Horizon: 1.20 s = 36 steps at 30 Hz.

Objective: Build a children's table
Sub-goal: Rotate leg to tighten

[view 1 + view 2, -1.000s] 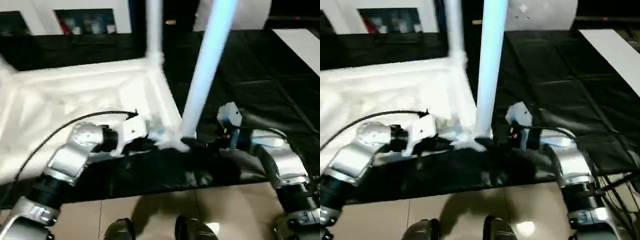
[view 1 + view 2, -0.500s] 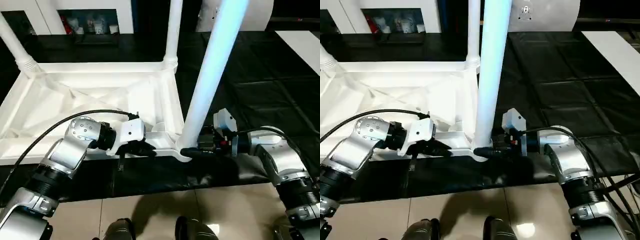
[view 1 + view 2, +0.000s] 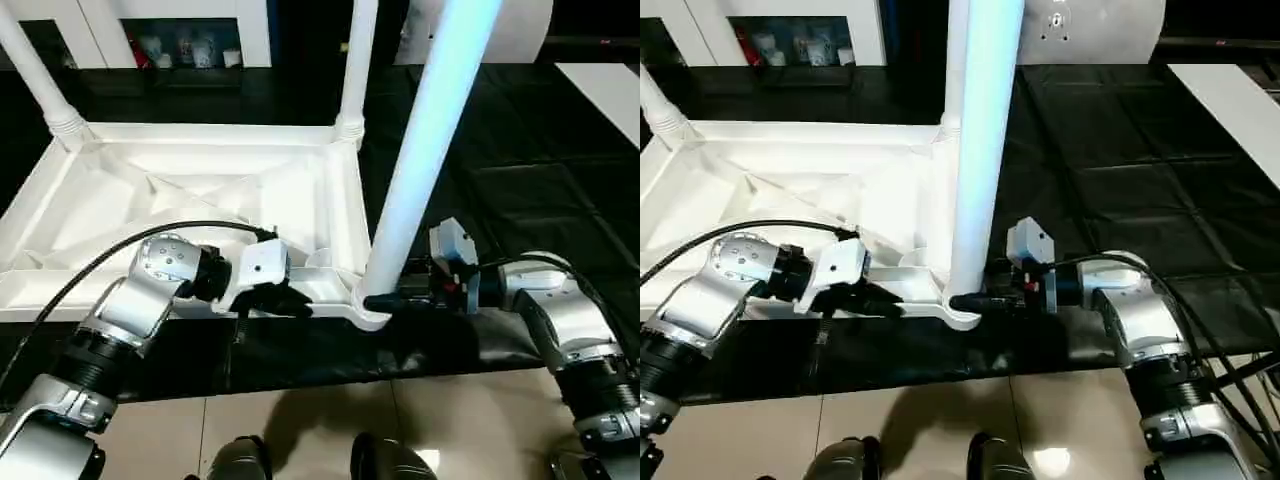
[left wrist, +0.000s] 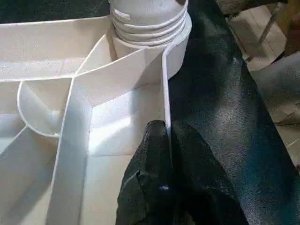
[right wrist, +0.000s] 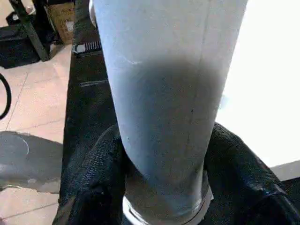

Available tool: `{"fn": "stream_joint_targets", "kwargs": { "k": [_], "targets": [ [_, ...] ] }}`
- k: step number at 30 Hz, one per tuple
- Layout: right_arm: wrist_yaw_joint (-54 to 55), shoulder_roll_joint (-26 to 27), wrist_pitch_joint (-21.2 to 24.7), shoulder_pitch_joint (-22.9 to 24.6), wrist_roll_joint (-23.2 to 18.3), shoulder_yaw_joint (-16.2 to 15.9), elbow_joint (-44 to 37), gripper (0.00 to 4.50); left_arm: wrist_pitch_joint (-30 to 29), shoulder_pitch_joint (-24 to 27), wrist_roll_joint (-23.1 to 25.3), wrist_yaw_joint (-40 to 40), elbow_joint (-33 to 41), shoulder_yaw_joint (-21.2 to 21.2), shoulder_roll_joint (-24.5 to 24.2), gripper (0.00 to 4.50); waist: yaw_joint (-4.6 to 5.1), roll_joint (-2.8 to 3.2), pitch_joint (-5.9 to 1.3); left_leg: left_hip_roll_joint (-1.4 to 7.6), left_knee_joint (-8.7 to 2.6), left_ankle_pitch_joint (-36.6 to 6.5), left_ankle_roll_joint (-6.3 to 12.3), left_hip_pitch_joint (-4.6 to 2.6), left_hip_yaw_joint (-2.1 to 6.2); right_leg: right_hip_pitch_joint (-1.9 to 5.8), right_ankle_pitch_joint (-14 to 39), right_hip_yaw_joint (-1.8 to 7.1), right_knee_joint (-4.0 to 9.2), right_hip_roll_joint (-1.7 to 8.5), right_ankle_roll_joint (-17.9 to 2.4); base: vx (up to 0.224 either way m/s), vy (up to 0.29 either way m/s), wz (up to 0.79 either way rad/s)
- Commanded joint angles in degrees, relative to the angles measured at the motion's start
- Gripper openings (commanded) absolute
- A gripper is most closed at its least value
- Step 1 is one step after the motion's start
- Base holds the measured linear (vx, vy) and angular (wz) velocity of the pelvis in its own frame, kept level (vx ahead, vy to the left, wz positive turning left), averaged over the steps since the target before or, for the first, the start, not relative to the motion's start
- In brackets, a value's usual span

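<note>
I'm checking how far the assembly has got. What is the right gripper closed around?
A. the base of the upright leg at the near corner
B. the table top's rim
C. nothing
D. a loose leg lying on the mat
A: the right gripper's black fingers sit on either side of the near leg, just above its corner socket.

The upturned table top (image 3: 200,190) is found left of the right gripper (image 3: 385,300); the near-corner leg (image 3: 420,150) is enclosed between its fingers.
</note>
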State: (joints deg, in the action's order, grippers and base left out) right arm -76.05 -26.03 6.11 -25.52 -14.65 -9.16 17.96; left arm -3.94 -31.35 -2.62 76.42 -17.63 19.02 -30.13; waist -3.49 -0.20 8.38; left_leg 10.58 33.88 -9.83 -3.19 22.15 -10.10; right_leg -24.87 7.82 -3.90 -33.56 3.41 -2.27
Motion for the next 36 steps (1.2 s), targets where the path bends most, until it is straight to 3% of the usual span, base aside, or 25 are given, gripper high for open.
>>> {"fn": "stream_joint_targets", "kwargs": {
  "k": [1,3,6,10,12,13,16,18,19,21,22,25,29,36],
  "targets": [
    [0.09,1.57,2.70,2.83,-1.69,-1.67,-2.73,2.04,-1.01,-0.34,-0.49,-0.90,0.95,0.37,1.03,0.00,0.24,0.16,-4.96,2.61,-3.81,-9.23,5.37,-1.17,0.51,3.72,17.54,3.02,3.75,4.38,-11.94,0.000,0.000,0.00],
    [3.03,3.12,4.01,3.77,-1.96,-1.34,-3.95,2.03,-3.09,-0.31,-0.71,-2.65,1.55,-0.30,1.71,0.00,0.21,0.20,-4.96,2.64,-3.91,-9.47,5.21,-1.15,0.62,3.70,17.65,2.90,3.72,4.38,-12.14,0.000,0.000,0.00],
    [8.24,5.33,5.39,4.41,-0.94,-1.05,-4.60,2.03,-5.51,-0.55,-0.52,-5.91,1.95,-1.35,2.83,0.00,0.43,0.06,-4.63,2.46,-4.03,-11.91,4.15,-1.25,0.64,3.61,21.99,2.89,4.26,4.54,-11.10,0.000,0.000,0.00],
    [22.64,13.01,9.38,5.90,1.64,-0.32,-6.31,2.02,-12.97,-0.76,0.39,-14.95,5.17,-3.42,6.98,0.00,1.28,-0.12,-4.09,2.06,-4.33,-15.41,1.39,-1.49,1.06,3.17,32.93,2.58,5.52,4.66,-6.87,0.000,0.000,0.00],
    [26.61,15.60,10.31,6.09,2.05,0.11,-6.24,2.02,-15.54,-0.70,0.64,-17.30,6.51,-3.73,8.48,0.00,1.66,-0.02,-4.01,2.00,-4.36,-16.05,1.12,-1.43,1.24,3.06,34.85,2.40,5.81,4.71,-5.96,0.000,0.000,0.00],
    [30.09,17.27,10.96,5.77,3.07,0.54,-5.69,2.02,-16.92,-0.82,1.03,-19.11,7.07,-3.93,9.61,0.00,2.33,-0.07,-4.00,1.93,-4.55,-16.62,0.91,-1.04,1.50,3.35,35.99,2.11,5.94,4.65,-4.71,0.000,0.000,0.00],
    [41.07,23.17,12.17,4.05,5.09,2.32,-3.18,2.02,-21.70,-1.53,2.76,-26.98,8.39,-4.76,14.69,0.00,3.23,0.01,-4.08,1.94,-4.44,-17.04,0.97,-1.28,1.43,2.76,34.09,2.16,6.14,4.50,-5.44,0.000,0.000,0.00],
    [51.76,28.34,12.14,1.33,7.40,4.14,0.95,2.02,-24.30,-2.64,4.50,-35.78,7.86,-5.66,20.76,0.00,3.75,-0.04,-4.05,1.74,-4.22,-17.85,0.76,-1.40,1.44,2.68,35.11,1.96,6.26,4.51,-5.50,0.000,0.000,0.00],
    [55.54,29.97,11.72,0.23,8.96,4.44,2.53,2.02,-24.86,-3.07,5.11,-39.10,7.54,-5.99,23.15,0.00,3.99,-0.14,-4.10,1.50,-3.99,-18.01,1.02,-1.53,1.46,2.60,36.55,1.83,6.70,4.60,-4.62,0.000,0.000,0.00],
    [58.16,31.54,10.46,-0.77,9.89,4.87,4.06,2.02,-25.37,-3.32,5.72,-41.32,7.56,-5.79,25.19,0.00,4.16,-0.14,-4.24,1.41,-3.99,-18.11,1.63,-1.47,1.45,2.68,35.66,1.72,6.79,4.46,-3.93,0.000,0.000,0.00],
    [56.58,32.26,9.97,-0.80,8.12,5.57,4.12,2.37,-24.76,-3.42,6.13,-41.92,7.54,-5.27,25.79,0.00,4.29,-0.28,-4.44,1.46,-4.10,-17.61,2.34,-1.16,1.38,2.89,33.42,1.85,6.62,4.36,-3.80,0.000,0.000,0.00],
    [55.84,31.82,9.22,-0.54,7.77,5.85,3.52,2.73,-24.10,-3.03,5.98,-40.56,7.85,-4.41,24.96,0.00,4.00,-0.16,-4.68,1.48,-4.06,-16.07,3.83,-1.16,1.09,2.85,29.73,2.19,6.30,4.34,-4.56,0.000,0.000,0.00],
    [51.53,27.90,5.64,0.40,9.98,4.97,2.91,3.08,-21.79,-1.52,6.93,-37.57,7.46,-4.62,21.59,0.00,3.81,-0.09,-4.90,1.57,-4.06,-14.29,4.21,-0.75,1.03,3.24,26.72,2.34,5.81,4.33,-5.58,0.000,0.000,0.00],
    [43.23,20.49,2.83,1.35,8.29,6.67,1.61,3.74,-18.41,-0.32,6.12,-32.25,6.44,-4.48,15.99,0.00,3.67,0.05,-5.29,1.74,-3.74,-11.50,5.37,-0.58,0.85,3.69,22.12,2.58,4.98,4.26,-8.21,0.000,0.000,0.00]
  ]
}}
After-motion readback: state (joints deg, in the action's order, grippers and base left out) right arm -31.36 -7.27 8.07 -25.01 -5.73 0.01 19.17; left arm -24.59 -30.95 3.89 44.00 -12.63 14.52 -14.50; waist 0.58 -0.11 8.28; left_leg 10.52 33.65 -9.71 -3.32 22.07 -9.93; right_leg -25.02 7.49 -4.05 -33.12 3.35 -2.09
